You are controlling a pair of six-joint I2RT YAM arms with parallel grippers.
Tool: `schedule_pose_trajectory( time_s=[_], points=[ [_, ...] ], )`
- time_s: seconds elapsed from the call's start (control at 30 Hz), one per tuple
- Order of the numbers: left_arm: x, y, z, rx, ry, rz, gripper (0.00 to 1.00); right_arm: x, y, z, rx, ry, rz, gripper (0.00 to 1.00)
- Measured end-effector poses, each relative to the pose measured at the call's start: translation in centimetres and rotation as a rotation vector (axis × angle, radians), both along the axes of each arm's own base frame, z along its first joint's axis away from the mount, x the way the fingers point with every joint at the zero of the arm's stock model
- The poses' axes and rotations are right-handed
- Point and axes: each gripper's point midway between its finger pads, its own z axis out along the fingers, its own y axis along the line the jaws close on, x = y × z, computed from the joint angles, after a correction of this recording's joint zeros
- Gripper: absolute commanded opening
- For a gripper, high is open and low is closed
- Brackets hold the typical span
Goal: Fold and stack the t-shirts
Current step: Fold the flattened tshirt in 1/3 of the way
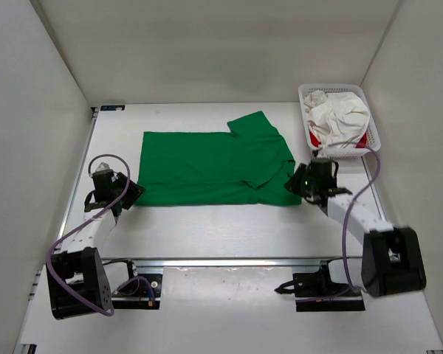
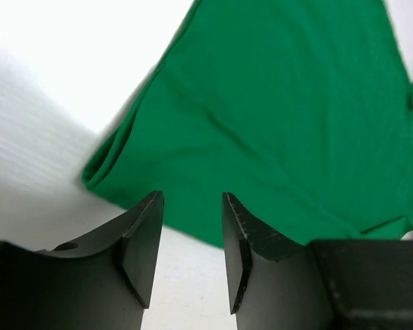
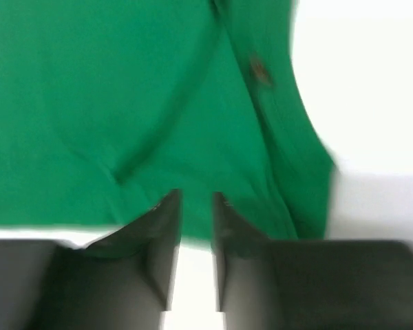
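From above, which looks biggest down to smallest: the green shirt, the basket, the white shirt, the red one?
1. Green shirt, spread flat.
2. Basket.
3. White shirt, bunched inside the basket.
4. Red shirt, only slivers showing under the white, so its real size is hidden.

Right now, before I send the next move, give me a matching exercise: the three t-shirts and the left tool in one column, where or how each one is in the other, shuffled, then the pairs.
Column one
1. green t-shirt
2. white t-shirt
3. red t-shirt
4. left tool

Column two
A. only slivers showing in the basket, under another shirt
B. jaws apart, at the near left corner of a spread shirt
C. laid out on the table
D. bunched on top in the basket

Pairs: 1-C, 2-D, 3-A, 4-B
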Motion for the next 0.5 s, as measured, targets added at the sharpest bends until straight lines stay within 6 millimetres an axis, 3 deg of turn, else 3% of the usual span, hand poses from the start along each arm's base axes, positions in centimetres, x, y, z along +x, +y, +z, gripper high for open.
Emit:
schedule_pose_trajectory(
  time_s=[0.03, 0.13, 0.2, 0.33, 0.43, 0.5],
  points=[
    [-0.4, -0.2, -0.6, -0.009, 0.017, -0.004, 0.53, -0.5, -0.1, -0.3, 0.006, -0.035, -0.017, 0.14],
    [-1.7, -0.6, -2.2, -0.039, 0.074, -0.01, 0.58, -5.0, -1.6, -2.5, 0.023, -0.018, -0.077, 0.13],
    [-2.5, -0.8, -3.0, -0.057, 0.102, -0.006, 0.59, -6.6, -3.2, -3.9, 0.032, 0.011, -0.146, 0.21],
    [-3.2, -0.9, -4.5, -0.075, 0.15, 0.001, 0.51, -7.2, -4.8, -4.9, 0.026, 0.035, -0.215, 0.29],
    [-3.5, -1.1, -5.6, -0.093, 0.184, 0.006, 0.44, -6.7, -4.8, -4.8, 0.024, 0.014, -0.216, 0.29],
    [-3.1, -1.3, -5.7, -0.114, 0.18, 0.008, 0.33, -6.3, -4.8, -5.1, 0.026, 0.016, -0.216, 0.27]
  ],
)
